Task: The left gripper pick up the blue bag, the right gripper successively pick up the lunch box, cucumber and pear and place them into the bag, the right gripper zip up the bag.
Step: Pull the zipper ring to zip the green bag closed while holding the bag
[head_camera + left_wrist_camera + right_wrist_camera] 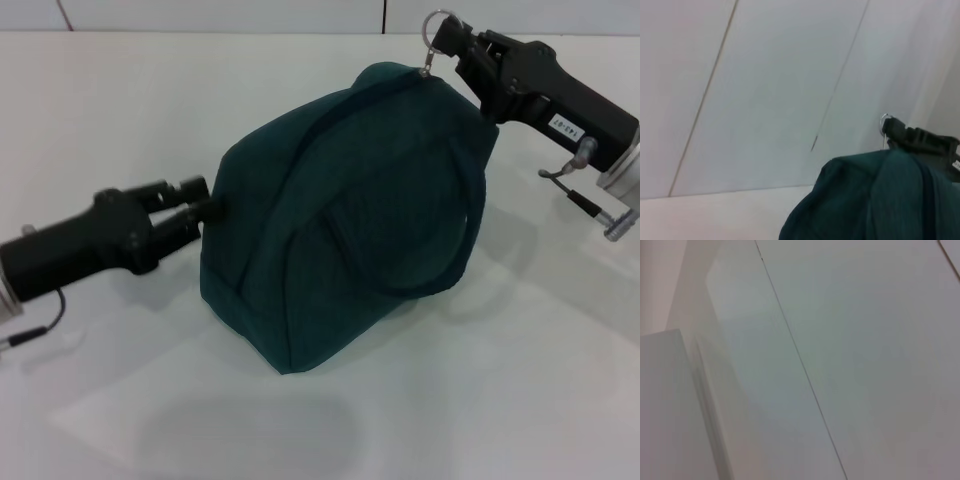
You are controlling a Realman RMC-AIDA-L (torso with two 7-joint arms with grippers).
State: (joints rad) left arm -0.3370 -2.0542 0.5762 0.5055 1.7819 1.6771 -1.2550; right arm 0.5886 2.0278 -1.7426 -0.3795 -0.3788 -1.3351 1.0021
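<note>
The blue bag stands on the white table, its top zip line closed as far as shows. At the bag's left end my left gripper is partly open against the fabric. Above the bag's top right corner, my right gripper is shut on the ring zipper pull. In the left wrist view the bag fills the lower corner, with the right gripper and ring behind it. The lunch box, cucumber and pear are out of view. The right wrist view shows only pale panels.
The white table stretches around the bag on all sides. A pale wall with seams runs along the far edge of the table.
</note>
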